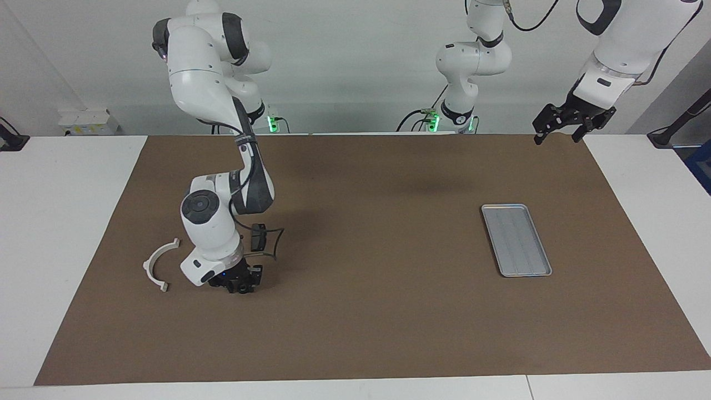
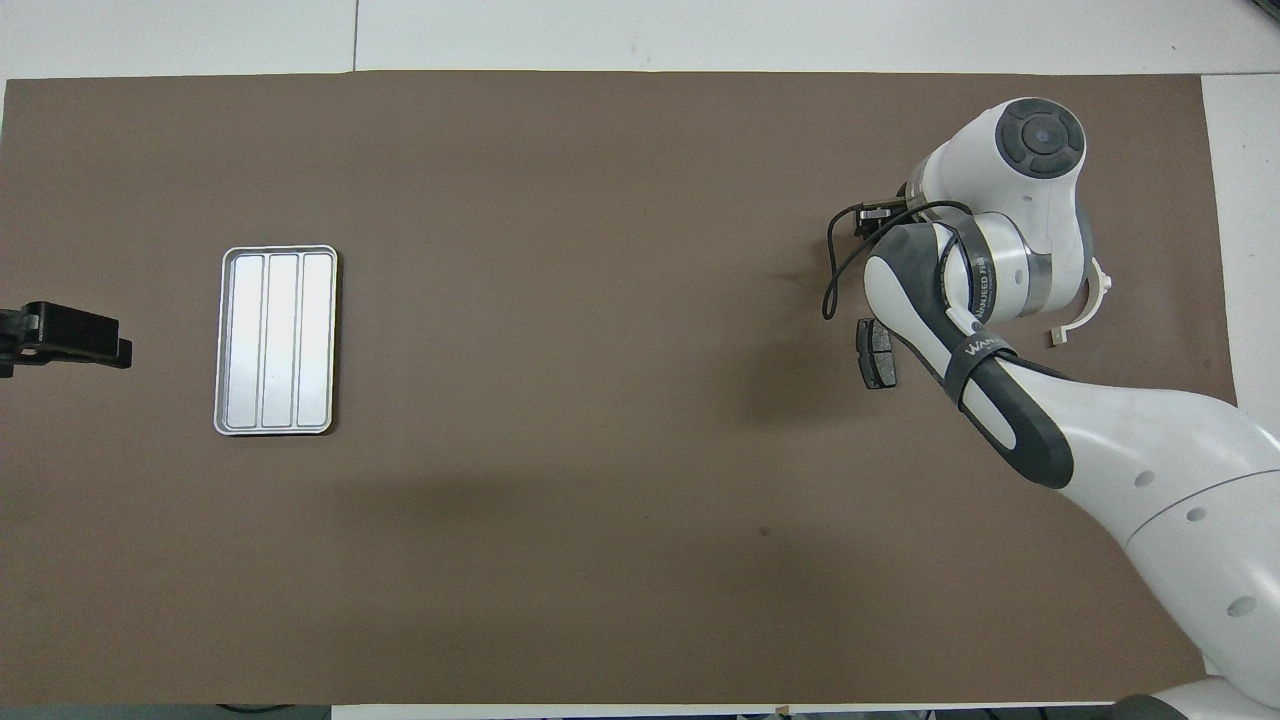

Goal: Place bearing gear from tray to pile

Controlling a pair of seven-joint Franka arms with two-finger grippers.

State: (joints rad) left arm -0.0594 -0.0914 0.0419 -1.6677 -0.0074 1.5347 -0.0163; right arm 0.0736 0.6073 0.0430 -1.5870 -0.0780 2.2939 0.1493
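One half-ring white bracket [image 1: 148,262] sits toward the right arm's end of the brown mat [image 1: 361,333]. It's an open arc lying flat, and it marks where the pile is. Just beside it the right gripper [image 1: 240,286] is down at mat level with the wrist tipped over it. From above, the arm covers part of that spot, so all you get there is part of the bracket and a dark brake-pad piece [image 2: 877,353] peeking out next to the forearm, a bit nearer the robots.

I can't spot the bearing gear in either view. My guess is it's in or under the right gripper's tip, right at the pile, but I can't tell whether that gripper is clamped on it or has already let go.

The tray [image 1: 516,240] is well apart from all that, toward the left arm's end. It's silver-grey and ribbed lengthwise with a raised rim, and there's nothing in it.

So I'd call this the drop-off step, basically the tail end of the job. What's next, I think: make sure the gear is released, then lift straight up so nothing nudges the bracket or the pad.

The left gripper [image 1: 558,133] just waits up in the air over the middle of the mat's end on its own side, fingers spread and holding nothing.
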